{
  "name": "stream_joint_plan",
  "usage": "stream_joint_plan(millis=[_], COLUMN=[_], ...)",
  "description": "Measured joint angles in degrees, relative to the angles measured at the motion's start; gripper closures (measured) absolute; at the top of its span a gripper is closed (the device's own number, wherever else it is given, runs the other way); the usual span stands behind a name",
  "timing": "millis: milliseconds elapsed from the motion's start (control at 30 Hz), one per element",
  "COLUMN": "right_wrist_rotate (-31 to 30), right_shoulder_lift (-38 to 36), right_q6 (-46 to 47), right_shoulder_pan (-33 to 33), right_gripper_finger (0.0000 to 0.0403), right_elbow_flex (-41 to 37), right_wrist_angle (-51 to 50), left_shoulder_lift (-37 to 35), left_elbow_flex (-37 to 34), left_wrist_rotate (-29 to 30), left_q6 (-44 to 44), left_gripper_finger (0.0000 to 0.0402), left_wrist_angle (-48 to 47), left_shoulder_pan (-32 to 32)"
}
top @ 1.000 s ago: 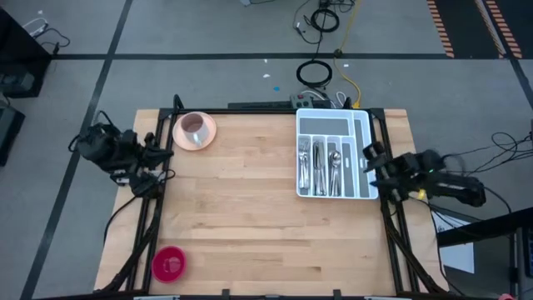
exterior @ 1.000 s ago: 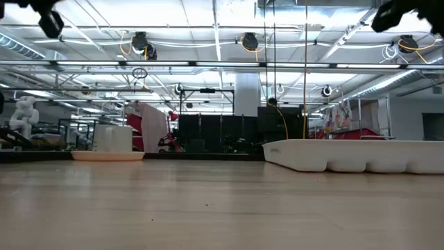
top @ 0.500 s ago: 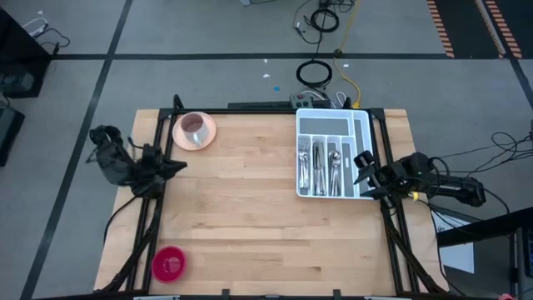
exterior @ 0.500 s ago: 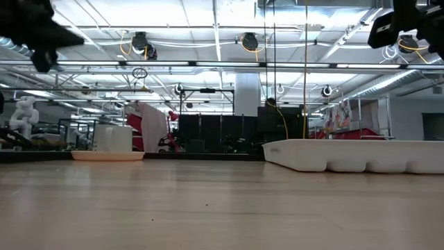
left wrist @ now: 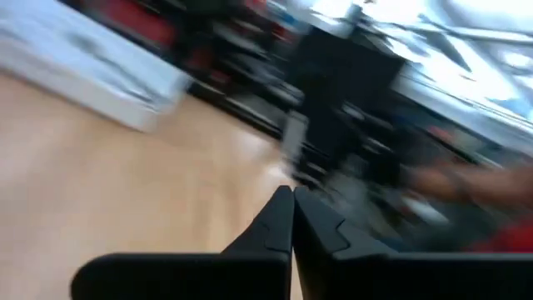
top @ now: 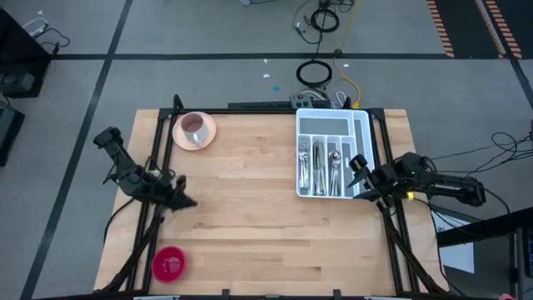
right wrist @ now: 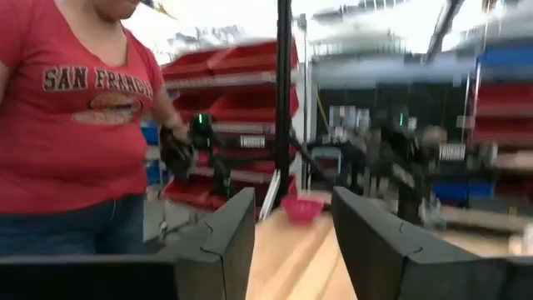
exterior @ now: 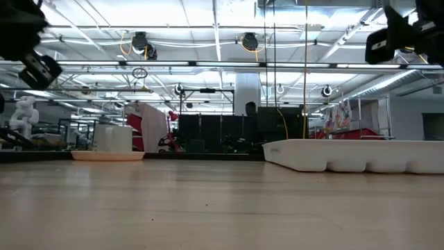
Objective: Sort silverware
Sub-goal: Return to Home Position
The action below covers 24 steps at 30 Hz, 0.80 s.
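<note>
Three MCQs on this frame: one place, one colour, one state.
1. Where is the silverware? A in the tray B loose on the table C on the floor
2. What colour is the cup? A blue B pink C green
3. Which gripper is open? A left B right C neither
Key: 1 A, the pieces lie in tray compartments. 2 B, it shows pink in the high view. 3 B, the right gripper, by the tray, shows a gap between its fingers; the left gripper has its fingertips meeting.

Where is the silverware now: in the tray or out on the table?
In the tray. The high view shows the silverware lying lengthwise in the long compartments of the tray.
</note>
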State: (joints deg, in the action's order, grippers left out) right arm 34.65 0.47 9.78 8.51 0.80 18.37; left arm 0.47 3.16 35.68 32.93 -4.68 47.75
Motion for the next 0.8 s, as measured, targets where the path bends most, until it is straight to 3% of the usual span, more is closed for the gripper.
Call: stream_joint_plan(millis=[133,433,800], right_wrist_rotate=[0.0,-0.1,-0.1], right_shoulder_lift=[0.2,0.2,0.2], right_q6=[0.0,0.0,0.0], right_shoulder_pan=[0.0,0.0,0.0], right_gripper_finger=[0.0252,0.0252,0.0252], right_elbow_flex=[0.0,0.0,0.0], right_wrist_angle=[-6.0,-11.0,-11.0], left_shoulder_lift=[0.3,0.5,3.1], left_elbow_flex=[-0.8,-2.8,-2.8], left_wrist_rotate=[-13.4,-25.8,-26.6], left_q6=[-4.4,-14.7,-13.9], left_gripper_finger=[0.0398,0.0399,0.0371], left_wrist_angle=[2.5,6.9,6.9], left_shoulder_pan=[-0.1,-0.1,-0.1])
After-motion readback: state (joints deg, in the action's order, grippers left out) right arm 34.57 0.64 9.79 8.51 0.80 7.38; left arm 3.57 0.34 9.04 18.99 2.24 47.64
